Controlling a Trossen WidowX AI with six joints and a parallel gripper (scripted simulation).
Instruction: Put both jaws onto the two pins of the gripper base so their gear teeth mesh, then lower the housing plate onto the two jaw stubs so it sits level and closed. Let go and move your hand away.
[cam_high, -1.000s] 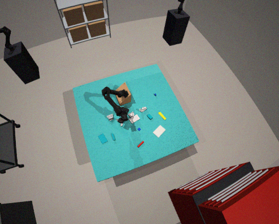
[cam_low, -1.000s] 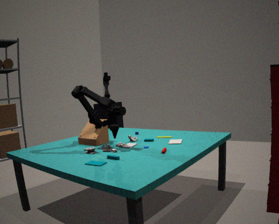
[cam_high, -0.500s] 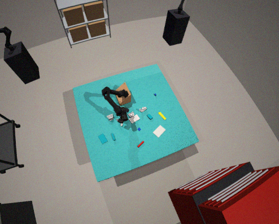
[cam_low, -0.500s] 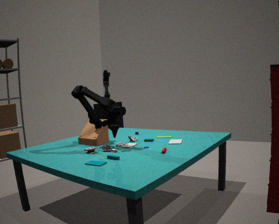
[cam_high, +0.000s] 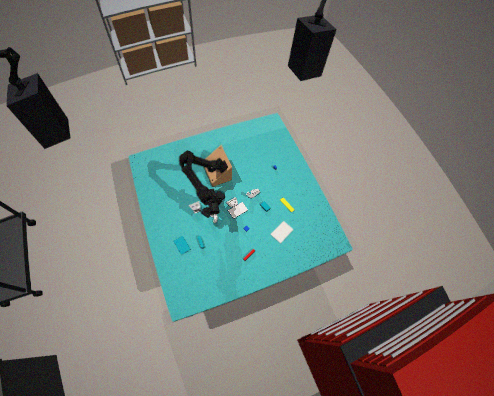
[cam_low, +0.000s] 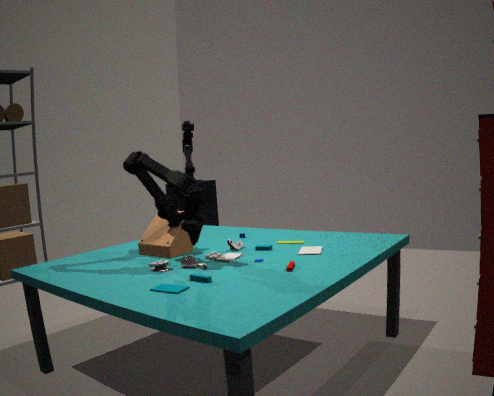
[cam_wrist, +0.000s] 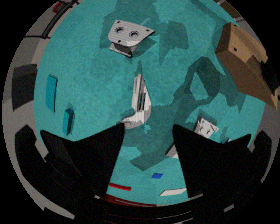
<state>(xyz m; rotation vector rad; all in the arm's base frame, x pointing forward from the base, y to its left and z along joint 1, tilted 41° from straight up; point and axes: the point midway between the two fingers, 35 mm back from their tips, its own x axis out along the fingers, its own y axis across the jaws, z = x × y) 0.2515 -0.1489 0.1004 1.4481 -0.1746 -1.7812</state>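
My gripper (cam_wrist: 149, 127) (cam_high: 213, 211) is partly open and empty, above the table. One white jaw (cam_wrist: 142, 102) (cam_high: 215, 218) lies just ahead of and between the fingertips in the wrist view, not held. The housing plate (cam_wrist: 131, 33) (cam_high: 195, 206) (cam_low: 160, 265), with two round holes in its top, lies apart at the top of the wrist view. The gripper base (cam_high: 238, 210) (cam_low: 230, 256) lies on the other side of the gripper, partly hidden by the right finger in the wrist view. The other jaw (cam_high: 253, 193) (cam_low: 235, 245) lies beyond the base. The base's pins are too small to make out.
Teal blocks (cam_high: 200, 242) (cam_high: 265, 206), a teal plate (cam_high: 182, 245), a blue piece (cam_high: 246, 228), a red bar (cam_high: 249, 255), a yellow bar (cam_high: 287, 205) and a white plate (cam_high: 282, 232) lie around. A wooden block (cam_high: 218, 172) (cam_low: 165, 242) stands at the arm's base.
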